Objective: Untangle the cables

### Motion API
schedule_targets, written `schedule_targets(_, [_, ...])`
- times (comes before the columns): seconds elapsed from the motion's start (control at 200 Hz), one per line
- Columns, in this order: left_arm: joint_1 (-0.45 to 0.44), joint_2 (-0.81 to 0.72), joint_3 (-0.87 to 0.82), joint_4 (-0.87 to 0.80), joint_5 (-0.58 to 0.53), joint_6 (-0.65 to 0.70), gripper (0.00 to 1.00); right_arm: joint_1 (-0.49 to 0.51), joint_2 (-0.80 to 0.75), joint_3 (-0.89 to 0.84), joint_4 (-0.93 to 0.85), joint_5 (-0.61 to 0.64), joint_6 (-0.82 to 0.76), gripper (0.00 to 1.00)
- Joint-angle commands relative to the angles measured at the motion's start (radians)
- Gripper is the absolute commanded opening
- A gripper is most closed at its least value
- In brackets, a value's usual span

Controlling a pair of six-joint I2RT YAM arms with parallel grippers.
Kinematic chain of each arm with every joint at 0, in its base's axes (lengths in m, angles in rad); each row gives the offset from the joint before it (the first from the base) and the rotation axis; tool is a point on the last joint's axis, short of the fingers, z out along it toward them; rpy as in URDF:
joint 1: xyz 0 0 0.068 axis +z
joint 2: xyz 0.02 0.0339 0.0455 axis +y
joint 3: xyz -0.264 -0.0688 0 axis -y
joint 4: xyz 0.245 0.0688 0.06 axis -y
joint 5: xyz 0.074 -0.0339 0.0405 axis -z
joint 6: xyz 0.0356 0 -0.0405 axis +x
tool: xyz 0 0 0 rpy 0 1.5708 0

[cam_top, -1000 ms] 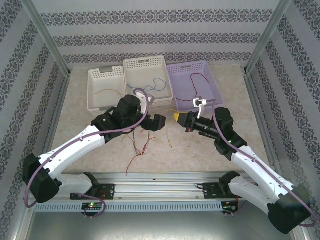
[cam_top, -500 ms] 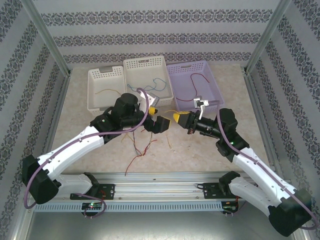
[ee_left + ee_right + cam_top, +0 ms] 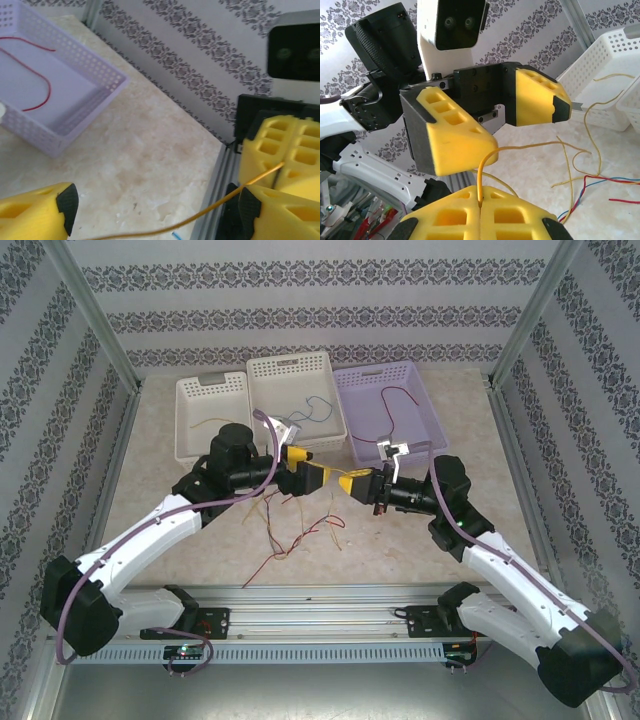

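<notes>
**Change noted:** the left claw [image 3: 305, 466] has swung up from over the loose cables and turned to face the right claw [image 3: 352, 484]. The two now meet tip to tip in the air, just in front of the middle basket [image 3: 290, 365], off its near right corner.

**Right claw:** jaws closed on a yellow cable [image 3: 520, 147]. The cable leaves the seam between its fingers and trails toward the tangle of cables [image 3: 290, 540], which lies on the table [image 3: 390, 550] on the near side of the middle basket.

**Left claw:** jaws apart, gripping nothing. The wrist views show the yellow cable running across the gap at its fingertips [image 3: 455, 135].

**Sorted, by appearance:** a blue cable [image 3: 315, 405] lies inside the middle basket. A red cable [image 3: 400, 400] lies in the purple basket [image 3: 420, 370] on its right.

**Assessment:** a second hold on the yellow cable is being set up, probably to draw it clear of the red and blue strands. The tangle remains unresolved. The wire is thin and may slip past the pads if the left claw closes off-line
</notes>
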Motion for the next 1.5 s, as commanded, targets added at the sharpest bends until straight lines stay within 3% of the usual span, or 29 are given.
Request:
schedule_targets(0.0, [0.004, 0.018, -0.003, 0.099, 0.109, -0.036, 0.76, 0.009, 0.001, 0.036, 0.049, -0.025, -0.015, 0.0])
schedule_targets(0.05, [0.004, 0.023, -0.002, 0.095, 0.123, -0.038, 0.72, 0.009, 0.001, 0.039, 0.048, -0.019, -0.016, 0.0])
schedule_targets(0.205, [0.003, 0.034, -0.02, 0.081, 0.145, -0.032, 0.76, 0.011, 0.011, 0.052, 0.064, -0.011, -0.009, 0.0])
schedule_targets(0.395, [0.004, 0.03, -0.03, 0.084, 0.151, -0.027, 0.71, 0.012, 0.026, 0.062, 0.05, -0.011, -0.019, 0.0])
schedule_targets(0.555, [0.004, 0.023, -0.025, 0.066, 0.131, -0.01, 0.35, 0.012, 0.025, 0.059, 0.039, -0.001, -0.025, 0.0])
schedule_targets(0.679, [0.004, 0.012, 0.002, 0.022, 0.09, 0.014, 0.0, 0.012, 0.022, 0.067, -0.04, 0.052, -0.063, 0.0])
schedule_targets(0.769, [0.009, -0.003, 0.028, -0.03, 0.007, 0.039, 0.0, 0.011, 0.027, 0.088, -0.144, 0.13, -0.113, 0.0])
schedule_targets(0.924, [0.085, -0.004, 0.109, -0.14, -0.15, 0.008, 0.0, -0.006, 0.006, 0.096, -0.294, 0.274, -0.178, 0.47])
schedule_targets(1.039, [0.205, -0.025, 0.148, -0.156, -0.165, -0.067, 0.0, -0.008, -0.02, 0.053, -0.323, 0.316, -0.213, 0.62])
schedule_targets(1.189, [0.259, -0.042, 0.287, -0.257, -0.195, -0.064, 0.0, 0.041, -0.001, -0.011, -0.322, 0.289, -0.266, 0.71])
schedule_targets(1.384, [0.303, -0.012, 0.555, -0.437, -0.284, -0.01, 0.0, 0.318, 0.173, 0.044, -0.443, 0.456, -0.419, 0.73])
schedule_targets(1.494, [0.354, 0.022, 0.678, -0.515, -0.329, 0.02, 0.0, 0.41, 0.257, 0.076, -0.463, 0.526, -0.449, 0.74])
